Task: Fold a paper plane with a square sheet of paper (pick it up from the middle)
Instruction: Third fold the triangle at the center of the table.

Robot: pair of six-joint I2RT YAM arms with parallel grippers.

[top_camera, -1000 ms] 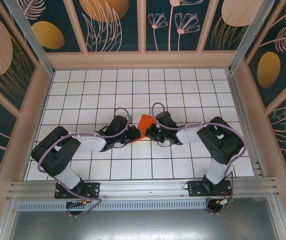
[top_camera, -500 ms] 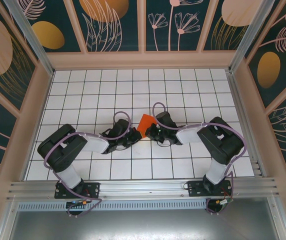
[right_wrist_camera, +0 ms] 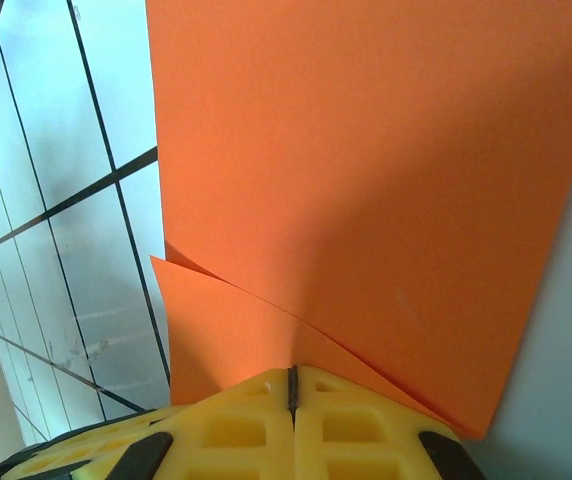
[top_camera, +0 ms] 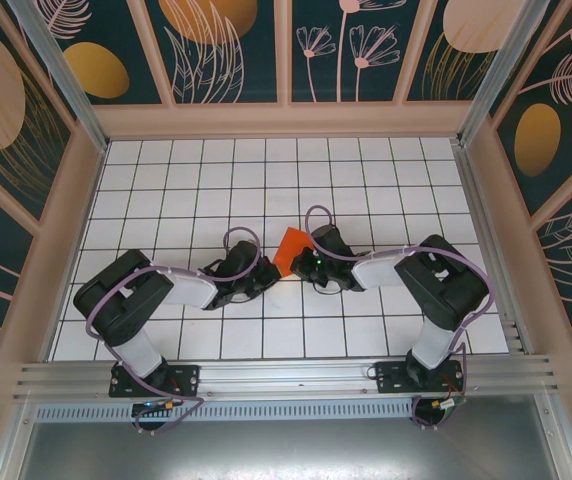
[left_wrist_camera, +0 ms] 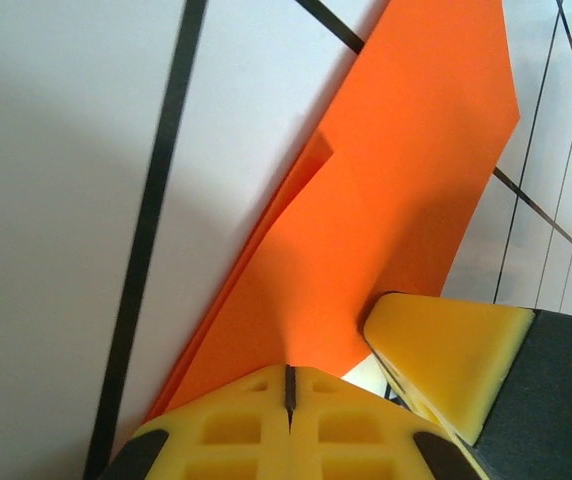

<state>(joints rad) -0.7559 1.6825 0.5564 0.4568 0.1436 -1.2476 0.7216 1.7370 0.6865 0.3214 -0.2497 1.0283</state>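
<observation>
Both end effectors are pinched shut on the orange sheet (top_camera: 289, 248). The left end effector (left_wrist_camera: 288, 385) bites its near edge, and the right end effector (right_wrist_camera: 291, 385) holds another edge where a loose flap lifts. Over the last second the left arm (top_camera: 156, 290) has sunk and drawn back towards its base. The sheet, mid-desk (top_camera: 366, 180) between the two wrists, looks a touch narrower. I'd say a fold is being pulled tight; it is layered, but no dart yet. Crowding is the trouble: the right one's yellow finger (left_wrist_camera: 446, 350) sits just beside the left's, and lilac cables (top_camera: 242, 231) loop over the wrists.
</observation>
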